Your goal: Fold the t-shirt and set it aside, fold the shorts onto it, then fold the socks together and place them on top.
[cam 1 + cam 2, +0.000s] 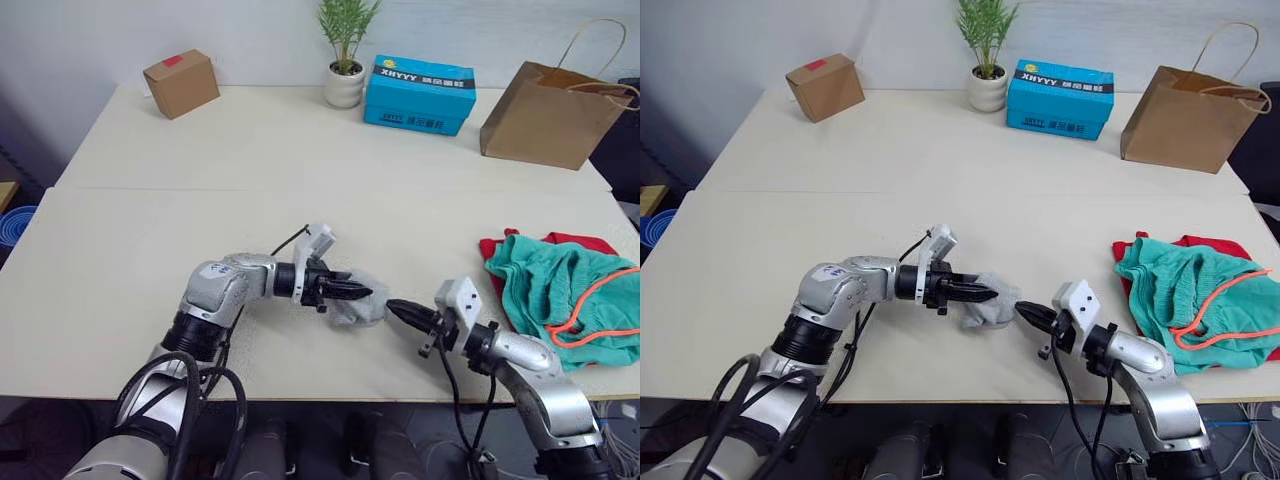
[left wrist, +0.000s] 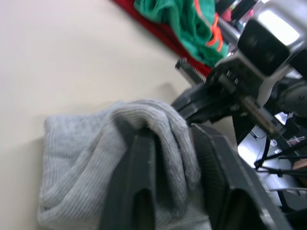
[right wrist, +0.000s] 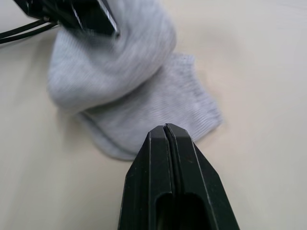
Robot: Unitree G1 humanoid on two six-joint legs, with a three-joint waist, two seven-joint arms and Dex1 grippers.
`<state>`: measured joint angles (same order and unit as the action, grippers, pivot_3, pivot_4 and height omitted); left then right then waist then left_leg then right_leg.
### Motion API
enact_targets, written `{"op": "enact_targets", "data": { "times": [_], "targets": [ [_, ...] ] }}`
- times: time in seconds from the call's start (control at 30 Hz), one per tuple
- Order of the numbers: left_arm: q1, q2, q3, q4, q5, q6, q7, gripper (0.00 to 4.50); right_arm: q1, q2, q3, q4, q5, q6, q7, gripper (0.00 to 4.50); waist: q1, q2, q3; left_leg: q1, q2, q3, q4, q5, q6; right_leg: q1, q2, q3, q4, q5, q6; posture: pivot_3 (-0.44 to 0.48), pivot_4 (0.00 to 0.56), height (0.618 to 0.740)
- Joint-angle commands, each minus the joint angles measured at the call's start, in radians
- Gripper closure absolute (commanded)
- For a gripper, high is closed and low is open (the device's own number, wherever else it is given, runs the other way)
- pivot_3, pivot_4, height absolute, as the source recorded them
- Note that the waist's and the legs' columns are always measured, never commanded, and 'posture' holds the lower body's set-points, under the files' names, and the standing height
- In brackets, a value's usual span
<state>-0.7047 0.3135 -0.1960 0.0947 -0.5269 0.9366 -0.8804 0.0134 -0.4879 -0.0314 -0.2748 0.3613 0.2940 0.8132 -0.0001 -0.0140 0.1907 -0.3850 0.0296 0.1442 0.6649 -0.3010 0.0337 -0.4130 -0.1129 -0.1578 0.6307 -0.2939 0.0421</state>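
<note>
Grey socks (image 1: 358,305) are lying near the desk's (image 1: 150,230) front edge, the left pincer (image 1: 355,292) opening around them; the right pincer (image 1: 398,308), pressed together, is hovering just beside.

Open bench (image 1: 150,230) is seen across the whole left and middle of the frame. The far edge is lined with obstacles: cardboard box (image 1: 181,83) upper left, potted plant (image 1: 345,50) and blue box (image 1: 419,94) top centre, paper bag (image 1: 548,115) upper right. The right edge is taken up by the shorts (image 1: 572,298) heaped on the t-shirt (image 1: 575,242). At lower centre the socks (image 1: 360,303) are between the left tool's opening fingers, with the closed right tool (image 1: 398,309) just beside them. A clear strip is left between right tool and garment pile.
</note>
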Motion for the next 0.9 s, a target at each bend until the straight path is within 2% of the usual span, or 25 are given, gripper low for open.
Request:
{"op": "enact_targets", "data": {
  "times": [0.03,0.23,0.47,0.6,0.7,0.77,0.9],
  "targets": [
    [-0.011,0.02,0.022,-0.028,-0.019,-0.023,-0.044,1.85,0.013,-0.001,-0.024,-0.067,0.029,0.01,-0.026,4.5,-0.001,0.0,0.0,0.0,0.0,0.0,0.0,0.0,0.0,0.0,0.0,0.0,0.0,0.0,0.0,0.0,0.15,0.74],
    [0.002,0.031,0.019,-0.021,-0.011,-0.077,-0.097,0.03,0.022,-0.006,-0.073,-0.068,0.062,0.029,-0.058,4.5,0.004,0.0,0.0,0.0,0.0,0.0,0.0,0.0,0.0,0.0,0.0,0.0,0.0,0.0,0.0,0.0,0.15,0.74],
    [0.012,-0.016,0.078,-0.025,-0.022,-0.172,-0.093,0.03,0.041,-0.021,-0.117,-0.066,0.072,0.026,-0.075,4.5,0.012,0.0,0.0,0.0,0.0,0.0,0.0,0.0,0.0,0.0,0.0,0.0,0.0,0.0,0.0,0.0,0.15,0.74],
    [0.019,0.039,0.121,-0.045,0.004,-0.274,-0.117,0.03,0.046,-0.036,-0.197,-0.099,0.16,0.017,-0.03,4.5,0.009,0.0,0.0,0.0,0.0,0.0,0.0,0.0,0.0,0.0,0.0,0.0,0.0,0.0,0.0,0.0,0.15,0.74],
    [0.038,0.097,0.121,-0.057,0.041,-0.373,-0.151,0.63,0.005,-0.076,-0.19,-0.178,0.291,0.089,0.049,4.5,-0.001,0.0,0.0,0.0,0.0,0.0,0.0,0.0,0.0,0.0,0.001,0.0,0.0,0.0,0.0,0.0,0.15,0.74],
    [0.051,0.11,0.095,-0.035,0.096,-0.48,-0.165,1.24,-0.049,-0.108,-0.137,-0.197,0.308,0.136,0.072,4.5,0.0,0.0,0.0,0.001,0.001,0.0,-0.001,0.0,0.0,0.0,0.001,0.0,0.0,0.0,0.0,0.0,0.15,0.74],
    [0.083,0.102,0.018,0.0,0.184,-0.624,-0.205,2.44,-0.176,-0.073,0.005,-0.156,0.179,0.111,0.022,4.5,0.005,0.0,0.0,0.001,0.0,0.0,0.0,0.0,0.001,0.001,0.0,0.0,-0.001,0.0,0.0,0.0,0.15,0.74]
  ]
}}
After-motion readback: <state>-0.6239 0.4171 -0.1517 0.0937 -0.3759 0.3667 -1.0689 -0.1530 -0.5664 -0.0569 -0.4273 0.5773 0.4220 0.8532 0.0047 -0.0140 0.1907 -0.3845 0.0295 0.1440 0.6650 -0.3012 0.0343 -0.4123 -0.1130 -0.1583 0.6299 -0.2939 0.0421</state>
